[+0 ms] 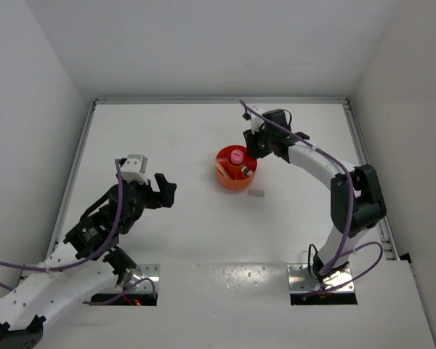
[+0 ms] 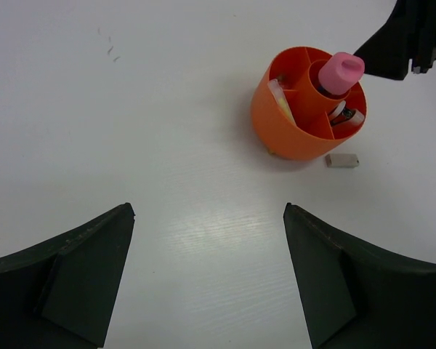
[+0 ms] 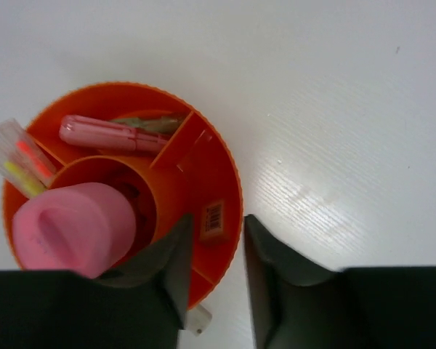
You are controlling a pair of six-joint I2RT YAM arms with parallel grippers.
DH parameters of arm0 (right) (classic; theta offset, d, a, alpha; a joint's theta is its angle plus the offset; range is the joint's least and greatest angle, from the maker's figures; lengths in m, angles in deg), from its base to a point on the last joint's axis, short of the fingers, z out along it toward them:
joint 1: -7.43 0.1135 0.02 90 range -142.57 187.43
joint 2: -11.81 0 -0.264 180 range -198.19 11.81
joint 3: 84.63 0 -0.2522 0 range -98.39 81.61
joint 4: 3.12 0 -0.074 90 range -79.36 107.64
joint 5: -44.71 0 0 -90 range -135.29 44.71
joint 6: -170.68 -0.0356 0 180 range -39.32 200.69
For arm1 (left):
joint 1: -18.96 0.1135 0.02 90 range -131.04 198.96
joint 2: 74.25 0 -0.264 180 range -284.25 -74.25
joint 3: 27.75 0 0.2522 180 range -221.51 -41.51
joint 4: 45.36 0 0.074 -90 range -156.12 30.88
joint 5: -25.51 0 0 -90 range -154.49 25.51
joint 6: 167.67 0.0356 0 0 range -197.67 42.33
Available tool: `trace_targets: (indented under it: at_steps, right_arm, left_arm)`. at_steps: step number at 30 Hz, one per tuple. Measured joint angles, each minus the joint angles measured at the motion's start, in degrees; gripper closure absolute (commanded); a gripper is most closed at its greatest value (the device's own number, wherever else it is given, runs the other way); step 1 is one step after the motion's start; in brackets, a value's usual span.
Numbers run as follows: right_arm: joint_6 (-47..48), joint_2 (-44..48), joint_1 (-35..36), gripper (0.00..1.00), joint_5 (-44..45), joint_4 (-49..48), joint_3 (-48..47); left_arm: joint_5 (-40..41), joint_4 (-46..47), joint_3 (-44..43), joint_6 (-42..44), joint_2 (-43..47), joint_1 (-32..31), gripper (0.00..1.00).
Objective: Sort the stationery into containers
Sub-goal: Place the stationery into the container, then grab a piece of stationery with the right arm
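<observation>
Starting nearest the bases, the left gripper (image 1: 166, 190) hangs over bare table (image 1: 203, 240) with its jaws spread wide and nothing between them. The one piece of stationery that looks unsorted is a small beige eraser block (image 1: 256, 194). It lies flat on the table just beside the near wall of the orange tub (image 2: 283, 131), apart from it as far as the left wrist view shows. Its long axis runs left to right, roughly along the line on which the left jaws would close, so that claw would probably need a wrist turn to take it across its narrow sides. In the tub, a pink-capped tube (image 2: 340, 71) stands in the central well, and a pink pen (image 3: 105, 133) lies in a far compartment beside a duller stick. Clear sticks with orange and yellow marks lean out of another compartment. The right gripper (image 3: 218, 225) is over the tub's far right rim, one finger above the inside and one outside. Its jaws are parted only narrowly and hold nothing. From there the block lies back towards the bases, across the tub. Even so, the right arm looks the nearer of the two. The only marking is a barcode sticker (image 3: 213, 220) inside a compartment, too small to read, and no brand name shows.
</observation>
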Motion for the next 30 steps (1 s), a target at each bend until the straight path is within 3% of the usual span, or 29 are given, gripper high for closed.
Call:
trace_targets:
  at_steps: [3,7,11,12,15,16,21,30]
  right_arm:
    - [1.33,4.85,0.00,0.97,0.76,-0.26,2.03]
    - [5.05,16.87,-0.24,1.00,1.38,-3.17,8.17]
    - [13.73,25.00,-0.52,0.78,-1.20,-4.87,15.39]
    - [16.50,25.75,-0.72,0.59,-2.14,-4.72,17.35]
    - [25.90,26.10,-1.11,0.30,-5.73,-2.54,25.33]
    - [28.79,26.21,-1.20,0.25,-6.75,-1.31,28.15]
    - [41.75,26.93,-1.55,0.21,-11.87,4.74,38.25]
    - [48.15,16.59,-1.99,0.28,-14.69,1.99,33.40]
  left_arm:
    - [-0.09,0.00,0.07,0.00,0.00,0.00,0.10]
    - [-0.15,0.07,0.09,0.00,0.00,0.00,0.10]
    - [-0.17,0.04,0.09,0.02,0.02,0.00,0.10]
    - [-0.20,0.04,0.09,0.02,0.04,0.00,0.10]
    - [-0.46,0.04,0.09,0.02,0.07,0.00,0.10]
    - [-0.57,0.04,0.09,0.04,0.07,0.00,0.10]
    - [-1.01,0.07,0.09,0.17,0.04,0.00,0.10]
    - [-1.46,0.07,0.09,0.20,0.02,0.00,0.10]
